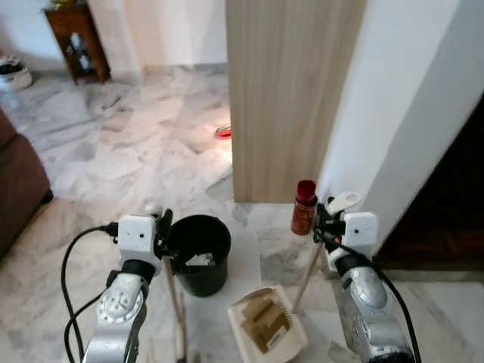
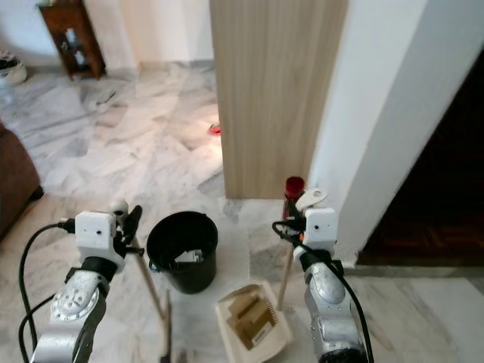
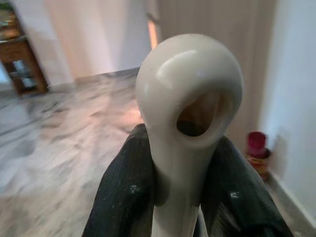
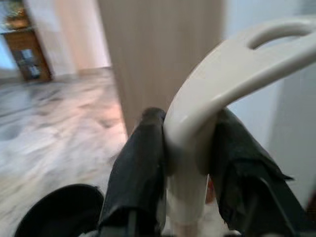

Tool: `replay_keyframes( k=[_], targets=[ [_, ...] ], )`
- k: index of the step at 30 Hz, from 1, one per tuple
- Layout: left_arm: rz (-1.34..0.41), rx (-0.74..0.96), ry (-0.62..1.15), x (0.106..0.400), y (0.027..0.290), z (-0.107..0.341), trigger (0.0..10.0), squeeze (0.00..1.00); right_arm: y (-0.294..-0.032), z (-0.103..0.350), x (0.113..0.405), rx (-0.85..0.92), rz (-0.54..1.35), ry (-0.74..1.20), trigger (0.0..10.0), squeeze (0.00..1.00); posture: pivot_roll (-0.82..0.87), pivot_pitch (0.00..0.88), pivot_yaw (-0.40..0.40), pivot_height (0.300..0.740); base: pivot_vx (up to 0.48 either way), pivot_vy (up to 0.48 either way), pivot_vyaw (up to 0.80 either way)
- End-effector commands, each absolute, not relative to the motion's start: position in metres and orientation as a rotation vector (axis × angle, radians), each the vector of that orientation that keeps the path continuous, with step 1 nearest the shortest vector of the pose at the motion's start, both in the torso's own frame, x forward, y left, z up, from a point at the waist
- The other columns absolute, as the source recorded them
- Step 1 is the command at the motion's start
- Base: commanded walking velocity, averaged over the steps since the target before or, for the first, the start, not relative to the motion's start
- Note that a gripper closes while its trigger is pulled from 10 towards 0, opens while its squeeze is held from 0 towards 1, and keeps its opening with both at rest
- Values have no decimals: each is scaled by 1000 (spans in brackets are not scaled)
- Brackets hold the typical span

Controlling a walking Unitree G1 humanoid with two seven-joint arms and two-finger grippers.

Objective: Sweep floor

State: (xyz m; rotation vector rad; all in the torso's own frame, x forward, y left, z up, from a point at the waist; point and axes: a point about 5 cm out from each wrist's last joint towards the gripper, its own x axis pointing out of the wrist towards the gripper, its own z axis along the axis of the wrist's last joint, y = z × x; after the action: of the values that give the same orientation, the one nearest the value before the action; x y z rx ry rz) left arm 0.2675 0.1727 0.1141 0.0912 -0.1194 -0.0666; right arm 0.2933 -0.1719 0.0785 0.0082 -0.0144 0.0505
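Left eye view, bucket (image 1: 198, 253) between pincers, dustpan (image 1: 266, 321)

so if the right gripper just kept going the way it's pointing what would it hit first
Most likely the wooden panel. The right gripper, shut on the dustpan handle, looks along its fingers straight at that panel, with the black bin lower and off to the side. Depth is unclear, so this is a guess.

The grey-white marble floor (image 1: 136, 144) looks polished and glossy. The tall light wooden panel (image 1: 291, 91) is matt. The round black plastic bin (image 1: 198, 253) is smooth, slightly shiny.
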Motion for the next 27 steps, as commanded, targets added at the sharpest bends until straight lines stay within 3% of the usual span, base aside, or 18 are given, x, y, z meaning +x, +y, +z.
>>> replay_keyframes(
  k=[1,10,27],
  targets=[
    [-76,82,-168,269,170,124,10000,0,-170,90,298,-4,61,-66,10000,0,-63,0,58,740,0,262,0],
    [-76,78,-166,269,170,124,10000,0,-170,91,299,-6,56,-68,10000,0,-62,0,59,740,0,285,0],
    [-80,79,-167,269,171,124,10000,0,-170,90,299,-2,50,-67,10000,0,-59,0,61,740,0,470,0]
  ],
)
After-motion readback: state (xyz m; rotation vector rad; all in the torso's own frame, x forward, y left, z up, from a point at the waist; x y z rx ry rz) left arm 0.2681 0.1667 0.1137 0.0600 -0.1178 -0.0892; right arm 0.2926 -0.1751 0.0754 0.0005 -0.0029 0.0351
